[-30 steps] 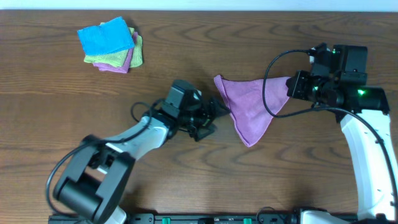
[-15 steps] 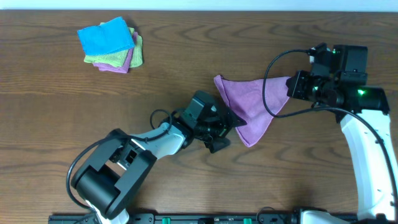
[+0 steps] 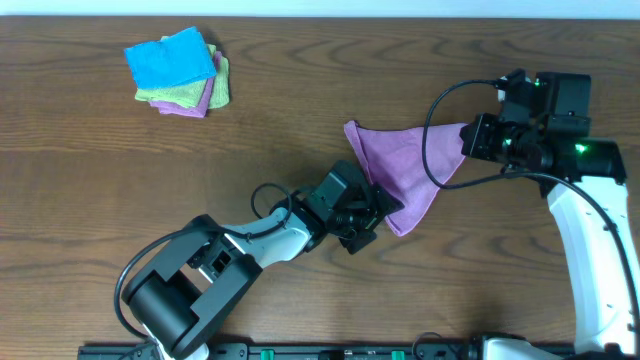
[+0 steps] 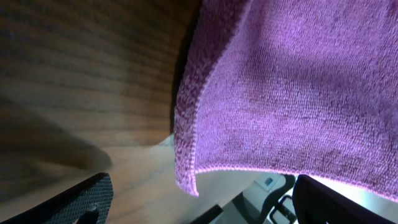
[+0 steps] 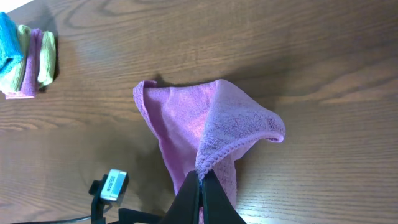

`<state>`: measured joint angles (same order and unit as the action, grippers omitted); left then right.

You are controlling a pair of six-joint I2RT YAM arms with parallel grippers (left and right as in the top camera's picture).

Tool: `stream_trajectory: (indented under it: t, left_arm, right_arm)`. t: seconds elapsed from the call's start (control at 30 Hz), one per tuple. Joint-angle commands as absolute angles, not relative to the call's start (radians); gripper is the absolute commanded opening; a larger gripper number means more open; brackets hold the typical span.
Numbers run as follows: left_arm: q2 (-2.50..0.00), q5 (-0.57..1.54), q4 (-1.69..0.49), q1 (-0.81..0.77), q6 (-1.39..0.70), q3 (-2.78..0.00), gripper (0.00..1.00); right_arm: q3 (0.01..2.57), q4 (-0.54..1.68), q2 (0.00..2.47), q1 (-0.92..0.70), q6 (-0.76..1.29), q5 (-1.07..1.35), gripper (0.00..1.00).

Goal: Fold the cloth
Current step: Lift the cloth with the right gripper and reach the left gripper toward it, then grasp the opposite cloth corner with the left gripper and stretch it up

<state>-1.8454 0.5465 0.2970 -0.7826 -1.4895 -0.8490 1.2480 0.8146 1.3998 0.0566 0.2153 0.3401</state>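
Note:
The lilac cloth (image 3: 400, 170) lies as a triangle on the wooden table, right of centre. My right gripper (image 3: 468, 137) is shut on its right corner and holds that corner raised; the pinch shows in the right wrist view (image 5: 201, 180), with the cloth (image 5: 186, 124) draping down from it. My left gripper (image 3: 385, 212) is open at the cloth's lower tip. In the left wrist view the cloth's hem (image 4: 186, 168) hangs between the two spread fingers (image 4: 199, 202), touching neither.
A stack of folded cloths, bright blue (image 3: 170, 58) on top with green and purple beneath, lies at the table's far left; it also shows in the right wrist view (image 5: 25, 56). A black cable (image 3: 435, 130) crosses over the cloth near the right arm.
My left arm has moved right across the table, from left of the cloth to its lower tip. The right gripper and its held corner have not moved.

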Motion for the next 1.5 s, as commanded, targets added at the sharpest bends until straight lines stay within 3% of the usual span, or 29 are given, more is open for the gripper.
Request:
stream_trajectory:
  t: [0.0,0.6,0.67,0.73,0.87,1.13,1.47]
  left_arm:
    - [-1.861,0.485,0.309,-0.788,-1.497,-0.861,0.93]
    - [-1.994,0.533,0.401,-0.823,-1.526,-0.925,0.88]
    - [-2.011,0.543,0.401,-0.825,-1.524,-0.937,0.75]
    - [-2.025,0.55,0.4,-0.825,-1.518,-0.939,0.48]
    - [-2.031,0.57,0.399,-0.818,-1.439,-0.94,0.06]
    - [-2.01,0.755,0.497,-0.662,-1.263,-0.954,0.06]
    - [-1.901,0.868,0.48,-0.408,-1.238,-1.105,0.06]
  right_arm:
    - [1.248,0.815,1.399,0.052,0.201,0.34,0.02]
    - [1.248,0.814,1.399,0.052,0.201,0.34,0.01]
    - [1.248,0.815,1.399,0.052,0.201,0.34,0.02]
    - [1.248,0.815,1.399,0.052,0.201,0.34,0.02]
    - [1.248,0.815,1.399,0.052,0.201,0.34,0.01]
    - [1.248,0.831,1.399,0.052,0.2,0.34,0.01]
    - [1.248,0.676,1.399,0.006,0.152,0.347,0.02]
